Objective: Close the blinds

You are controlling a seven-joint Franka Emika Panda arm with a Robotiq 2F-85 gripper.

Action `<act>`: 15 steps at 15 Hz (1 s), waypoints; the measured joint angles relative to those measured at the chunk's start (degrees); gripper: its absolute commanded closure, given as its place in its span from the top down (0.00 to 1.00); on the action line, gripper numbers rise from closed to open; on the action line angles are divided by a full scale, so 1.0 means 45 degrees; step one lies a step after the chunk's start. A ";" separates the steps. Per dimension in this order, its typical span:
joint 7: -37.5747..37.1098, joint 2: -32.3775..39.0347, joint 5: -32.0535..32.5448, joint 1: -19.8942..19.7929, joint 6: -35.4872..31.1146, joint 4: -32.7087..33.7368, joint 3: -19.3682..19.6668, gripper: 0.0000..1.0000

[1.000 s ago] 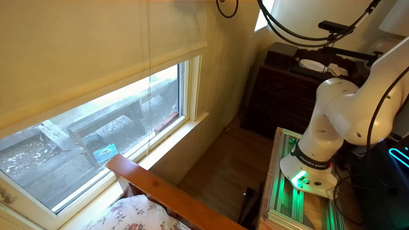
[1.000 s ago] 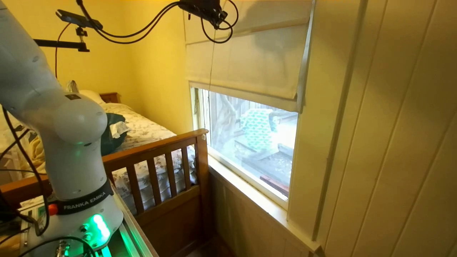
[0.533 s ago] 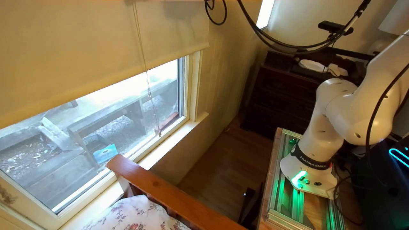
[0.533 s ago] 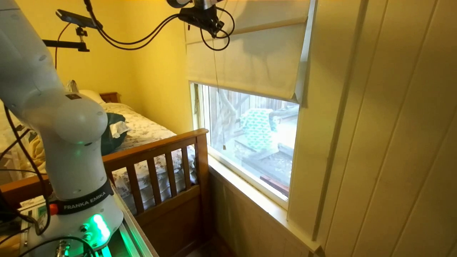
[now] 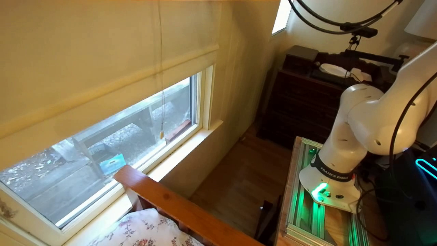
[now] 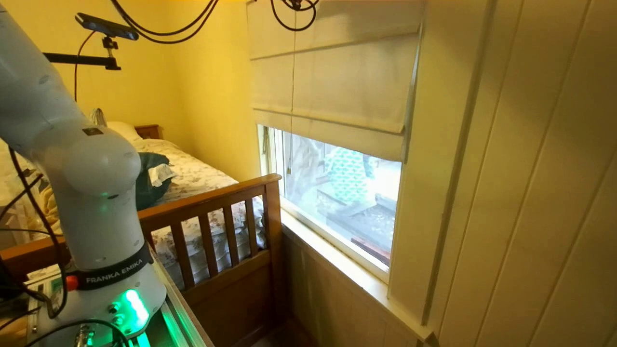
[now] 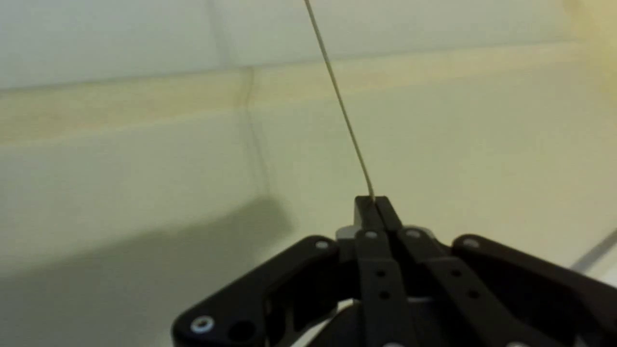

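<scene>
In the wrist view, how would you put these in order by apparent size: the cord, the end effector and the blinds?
1. Blinds, filling most of the background.
2. End effector, cut off by the bottom edge.
3. Cord, only a thin line.

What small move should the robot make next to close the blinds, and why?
Probably raise the gripper a little: it looks shut on the cord in the wrist view, and giving slack should let the blinds drop. In both exterior views, their hem hangs above the sill, leaving glass uncovered.
</scene>
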State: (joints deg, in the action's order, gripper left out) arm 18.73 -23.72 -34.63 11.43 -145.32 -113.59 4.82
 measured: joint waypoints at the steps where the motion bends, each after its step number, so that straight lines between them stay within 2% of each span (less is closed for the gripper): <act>1: -0.0044 -0.0167 0.0000 -0.0169 0.0021 0.0194 0.0169 0.00; 6: -0.0055 -0.0479 -0.0026 -0.0409 0.0027 0.1224 0.1117 0.01; 7: -0.0055 -0.0487 -0.0034 -0.0409 0.0004 0.1435 0.1268 0.24; 10: -0.0054 -0.0493 -0.0077 -0.0404 -0.0065 0.2044 0.1685 0.40; 15: -0.0053 -0.0456 -0.0080 -0.0396 -0.0003 0.2387 0.2090 0.75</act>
State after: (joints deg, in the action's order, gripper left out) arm 18.49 -25.77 -34.99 9.64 -145.33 -102.85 14.22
